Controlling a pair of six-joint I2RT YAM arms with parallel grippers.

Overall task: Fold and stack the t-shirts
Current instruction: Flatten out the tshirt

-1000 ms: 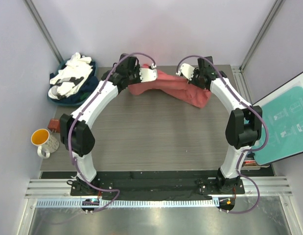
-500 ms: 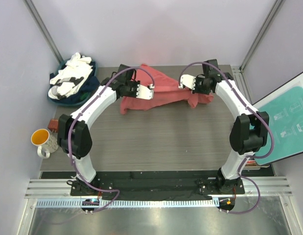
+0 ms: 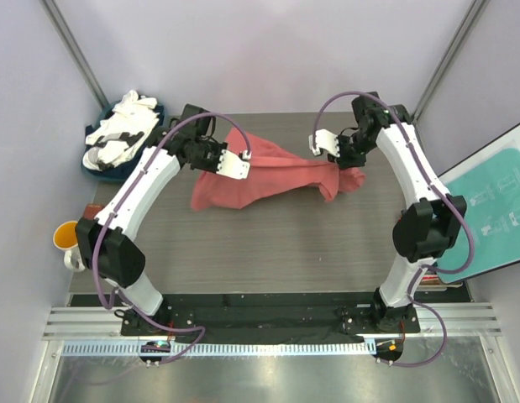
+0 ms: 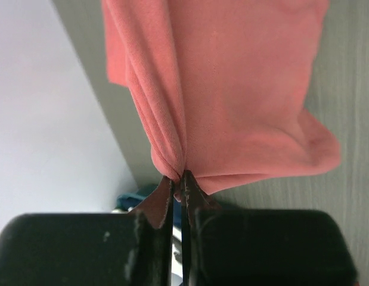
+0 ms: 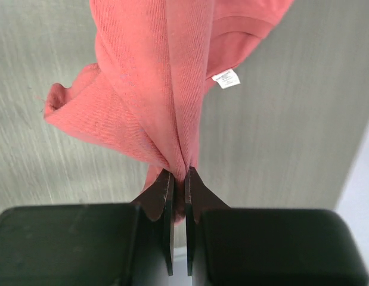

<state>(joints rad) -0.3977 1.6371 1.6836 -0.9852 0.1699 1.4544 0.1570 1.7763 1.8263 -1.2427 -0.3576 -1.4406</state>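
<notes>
A coral-red t-shirt [image 3: 272, 175] hangs stretched between both grippers over the far half of the table. My left gripper [image 3: 239, 162] is shut on its left edge, with cloth bunched at the fingertips [image 4: 179, 179]. My right gripper [image 3: 320, 147] is shut on the right edge, the fabric pinched between its fingertips [image 5: 178, 176]. A small white neck tag [image 5: 226, 78] shows in the right wrist view. The shirt's lower left corner [image 3: 207, 200] droops onto the table. More t-shirts, white and dark navy, lie in a heap [image 3: 123, 134] at the far left.
An orange-lined mug [image 3: 68, 240] stands off the table's left edge. A teal board [image 3: 491, 210] leans at the right. The grey table [image 3: 268, 252] extends toward the arm bases.
Both grippers have moved nearer, drawing the coral-red shirt with them. The left gripper dropped toward the near left; the right gripper came almost straight nearer.
</notes>
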